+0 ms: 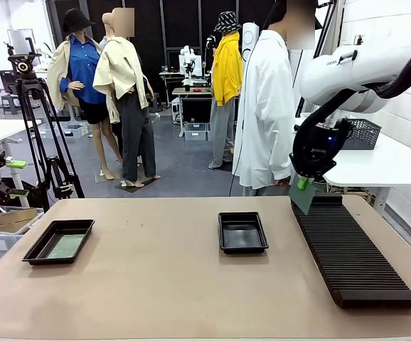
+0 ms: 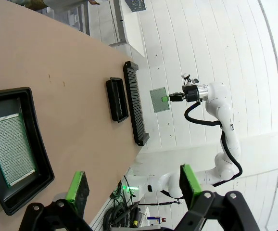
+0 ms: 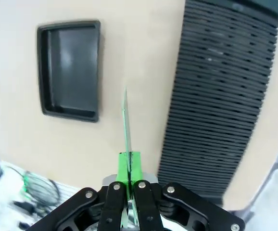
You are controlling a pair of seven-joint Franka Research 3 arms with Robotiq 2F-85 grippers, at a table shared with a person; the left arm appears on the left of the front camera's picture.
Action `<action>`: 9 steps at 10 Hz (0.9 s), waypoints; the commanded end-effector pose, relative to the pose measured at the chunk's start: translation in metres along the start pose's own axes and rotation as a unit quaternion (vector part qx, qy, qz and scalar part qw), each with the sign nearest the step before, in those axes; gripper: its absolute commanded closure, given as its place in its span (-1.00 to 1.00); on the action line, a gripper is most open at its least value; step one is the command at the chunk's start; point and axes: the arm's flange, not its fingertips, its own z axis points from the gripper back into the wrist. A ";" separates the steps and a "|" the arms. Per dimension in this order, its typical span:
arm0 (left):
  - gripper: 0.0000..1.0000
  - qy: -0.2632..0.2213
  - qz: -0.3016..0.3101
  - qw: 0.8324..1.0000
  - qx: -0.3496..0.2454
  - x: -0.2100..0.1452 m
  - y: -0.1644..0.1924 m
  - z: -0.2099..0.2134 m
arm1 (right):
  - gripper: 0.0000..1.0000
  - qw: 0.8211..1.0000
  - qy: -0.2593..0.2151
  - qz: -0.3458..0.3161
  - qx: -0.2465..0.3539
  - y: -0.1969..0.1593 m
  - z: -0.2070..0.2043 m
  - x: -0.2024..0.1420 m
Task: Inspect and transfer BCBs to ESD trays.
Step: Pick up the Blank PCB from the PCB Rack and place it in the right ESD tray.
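At the table (image 1: 163, 284): 2 ESD trays (image 1: 57, 222) (image 1: 242, 233), 2 BCBs (image 1: 65, 246) (image 1: 305, 199), 1 in right gripper (image 1: 303, 183).

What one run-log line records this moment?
right fingers: shut on green board, raised near rack | left fingers: open, empty | left tray: holds second board | middle tray: empty

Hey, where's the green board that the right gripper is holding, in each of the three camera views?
Front view: the board hangs from the right gripper, right of centre, over the far end of the black ribbed rack.
Left wrist view: the board is face-on in the upper middle, beside the rack.
Right wrist view: the board is edge-on, a thin line at centre.
Shared landmark: the rack.
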 end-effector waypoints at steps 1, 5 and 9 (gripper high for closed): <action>-1.00 -0.003 0.006 1.000 0.005 0.002 -0.003 0.000 | 1.00 0.995 -0.055 -0.073 0.025 0.007 -0.015 -0.012; -1.00 -0.003 0.006 1.000 0.005 0.002 -0.003 0.000 | 1.00 0.976 -0.082 -0.161 0.119 0.005 -0.041 -0.032; -1.00 -0.003 0.006 1.000 0.005 0.002 -0.003 0.000 | 1.00 0.962 -0.066 -0.135 0.227 0.007 -0.060 -0.048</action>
